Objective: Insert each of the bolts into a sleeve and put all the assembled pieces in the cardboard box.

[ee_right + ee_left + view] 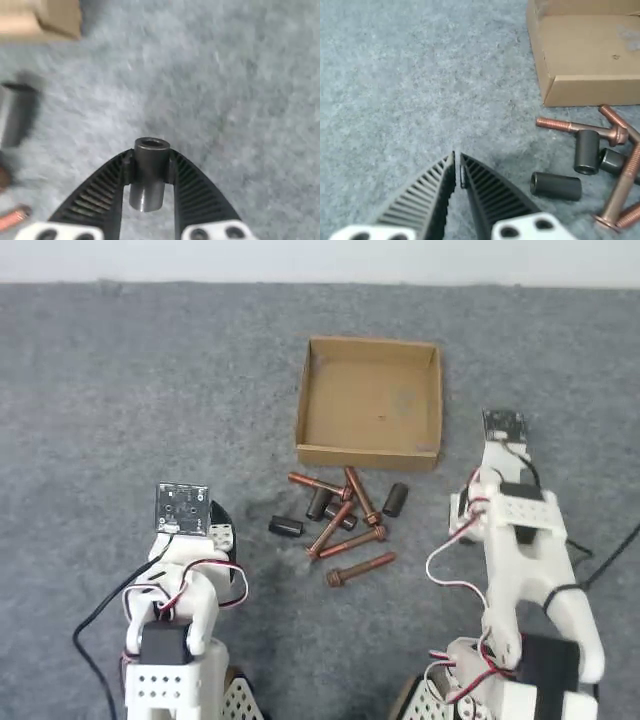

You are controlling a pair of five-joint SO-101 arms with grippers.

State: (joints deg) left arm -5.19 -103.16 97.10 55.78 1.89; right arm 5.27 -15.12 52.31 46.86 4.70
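Note:
My right gripper (150, 160) is shut on a black sleeve (147, 192), held upright above the grey carpet to the right of the pile. My left gripper (457, 159) is shut with nothing in it, low over the carpet left of the pile. The pile holds several copper bolts (350, 538) and four loose black sleeves (286, 527), just in front of the cardboard box (302, 400). In the left wrist view, one sleeve (556, 186) lies nearest my fingers, with a bolt (570, 125) and the box (580, 90) beyond. The box holds nothing.
Grey carpet (150, 390) covers the whole table. The right arm (520, 530) stands right of the pile, the left arm (185, 580) at the front left. A box corner (45, 22) and another sleeve (15, 120) show in the right wrist view.

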